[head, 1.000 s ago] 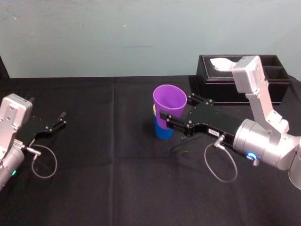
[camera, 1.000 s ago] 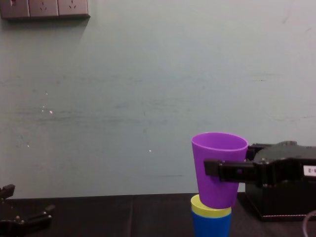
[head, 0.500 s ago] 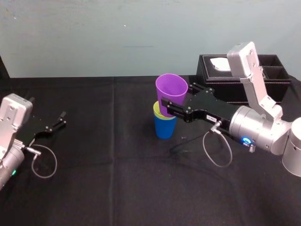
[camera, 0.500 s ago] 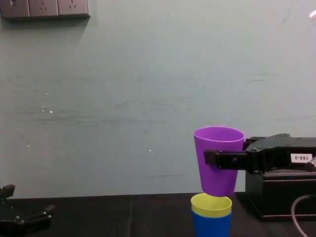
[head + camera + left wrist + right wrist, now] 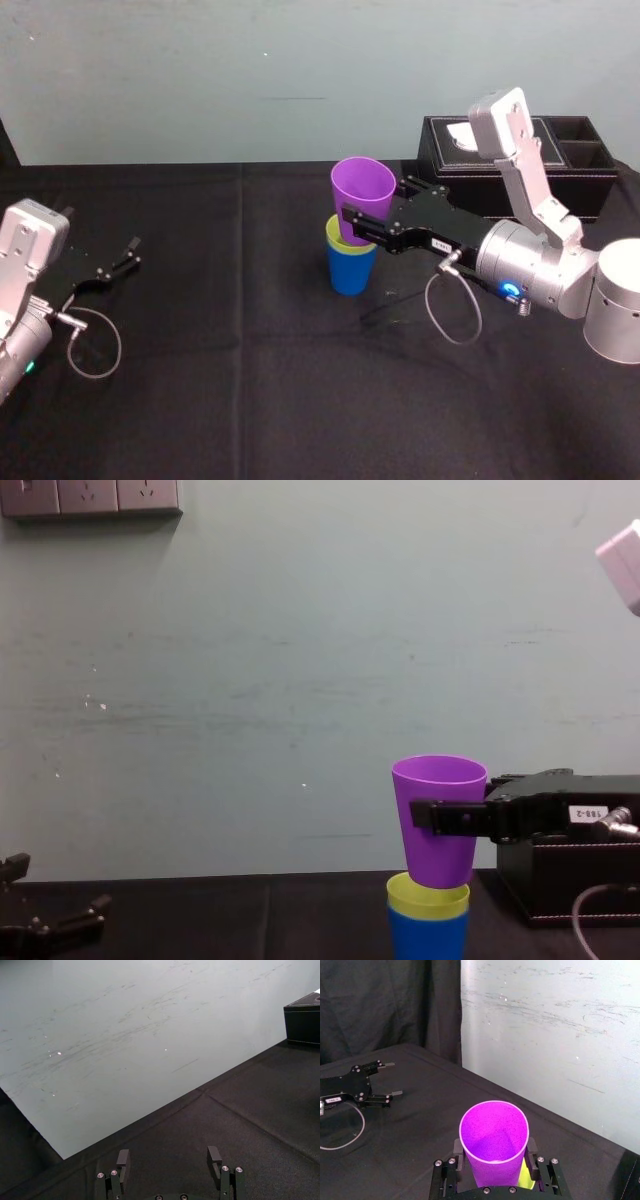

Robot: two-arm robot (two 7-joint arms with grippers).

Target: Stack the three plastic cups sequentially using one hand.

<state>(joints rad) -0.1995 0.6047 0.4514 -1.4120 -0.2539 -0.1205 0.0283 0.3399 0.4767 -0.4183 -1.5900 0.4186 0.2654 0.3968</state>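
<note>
So this looks like the last step of the stack: the blue cup (image 5: 350,272) stands on the black tablecloth (image 5: 220,380) around the middle of the head frame, the yellow-green cup (image 5: 335,236) is already nested in it with just its rim poking out, and the purple cup (image 5: 362,198) is on top with the right gripper (image 5: 372,208) clamped on it. In the chest view, lower right of centre, the purple cup (image 5: 440,818) looks upright with its base just dipped into the yellow-green cup's (image 5: 428,898) mouth above the blue one (image 5: 428,938), so I'd say it's started in but isn't seated. The right arm comes in from the right edge of the head frame, forearm about level, gripper lying flat and pointing frame-left, one finger on each side of the cup at roughly mid-height. The wrist view shows the fingers snug against the purple cup's (image 5: 494,1140) walls. My guess for the next move: push straight down until it bottoms out, then spread the fingers and back out sideways without knocking the stack, since it's tall and light. The left gripper (image 5: 118,262) is parked at the left edge of the head frame, low over the cloth, fingers spread wide with nothing between them. The black leather tissue box (image 5: 520,168) sits upper right, behind the arm.
</note>
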